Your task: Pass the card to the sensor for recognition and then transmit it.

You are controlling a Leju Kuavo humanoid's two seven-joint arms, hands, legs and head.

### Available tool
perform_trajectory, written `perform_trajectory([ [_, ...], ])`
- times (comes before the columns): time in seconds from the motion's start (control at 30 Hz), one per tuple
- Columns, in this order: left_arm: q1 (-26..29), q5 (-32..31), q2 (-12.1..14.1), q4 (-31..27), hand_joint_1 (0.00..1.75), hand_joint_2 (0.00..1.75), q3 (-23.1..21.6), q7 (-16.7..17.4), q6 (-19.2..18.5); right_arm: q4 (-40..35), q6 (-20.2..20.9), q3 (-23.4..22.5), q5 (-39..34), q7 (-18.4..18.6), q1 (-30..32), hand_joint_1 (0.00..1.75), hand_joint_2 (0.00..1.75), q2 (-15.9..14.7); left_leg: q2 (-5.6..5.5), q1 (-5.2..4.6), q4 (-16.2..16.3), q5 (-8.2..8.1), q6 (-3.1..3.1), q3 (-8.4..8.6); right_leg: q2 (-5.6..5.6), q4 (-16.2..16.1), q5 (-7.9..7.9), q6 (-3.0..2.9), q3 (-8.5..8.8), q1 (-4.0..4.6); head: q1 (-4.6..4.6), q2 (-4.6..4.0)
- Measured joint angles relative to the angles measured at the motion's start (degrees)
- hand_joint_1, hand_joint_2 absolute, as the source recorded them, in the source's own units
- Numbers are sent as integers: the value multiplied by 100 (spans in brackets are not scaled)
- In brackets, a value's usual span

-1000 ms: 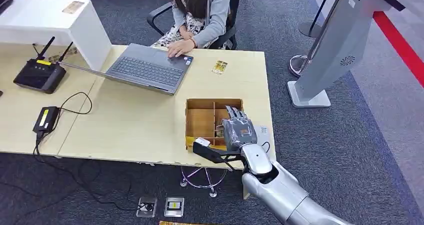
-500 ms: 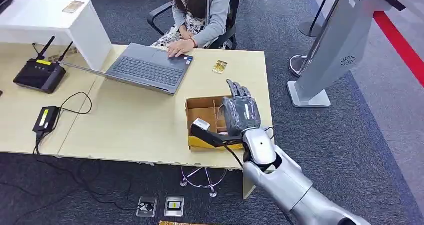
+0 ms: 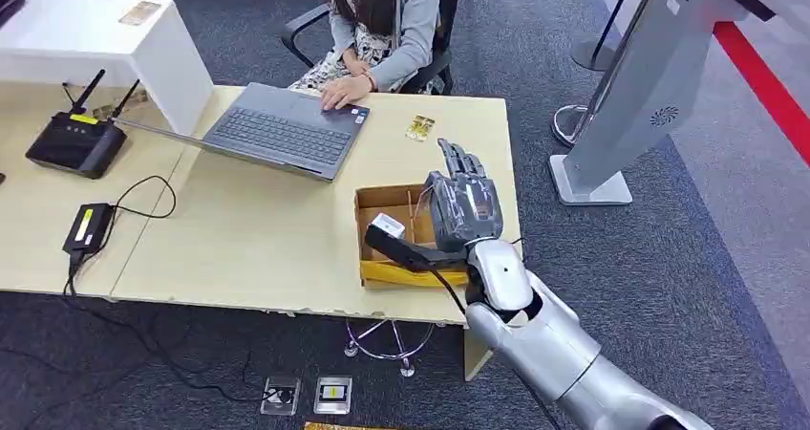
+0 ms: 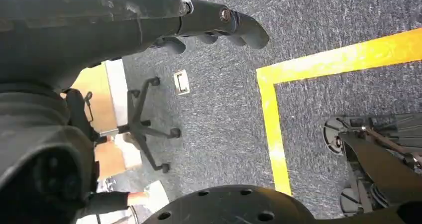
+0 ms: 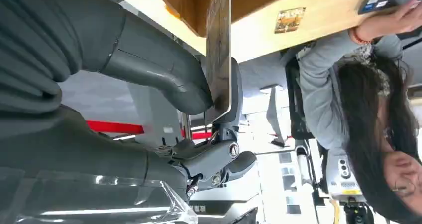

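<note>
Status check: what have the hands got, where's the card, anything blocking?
Right robot hand above the wooden box, card pinched by thumb. Left robot hand hanging over carpet, state unclear. Nothing seen blocking; second card on desk.

Right robot hand (image 3: pixel 462 210) raised, thumb and finger pinching a card (image 5: pixel 219 45)

Even, bright overhead light fills the head view; the worktop (image 3: pixel 267 229) shows soft, short shadows and no glare. The wrist views are darker up close, where the left hand (image 4: pixel 74 30) blurs near the lens.
</note>
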Motion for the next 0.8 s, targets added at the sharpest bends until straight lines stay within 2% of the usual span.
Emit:
perform_trajectory([
  [0.23,-1,-83,0,0,0,0,0,11,-33,123,-120,-83,-76,-114,-301,175,175,79,0,0,0,0,0,-2,-1,1,0,0,-1,0,0,-2],
  [0.47,-6,-162,0,0,0,0,0,20,-125,861,-24,-155,-92,-173,-972,175,175,343,0,1,0,2,0,-2,-2,2,0,0,-1,1,0,-2],
  [0.8,-5,-129,4,0,0,0,0,179,-138,1578,-17,-157,-15,-81,-1175,175,175,684,0,1,0,1,0,-4,-2,1,0,-1,-2,2,0,-2],
])
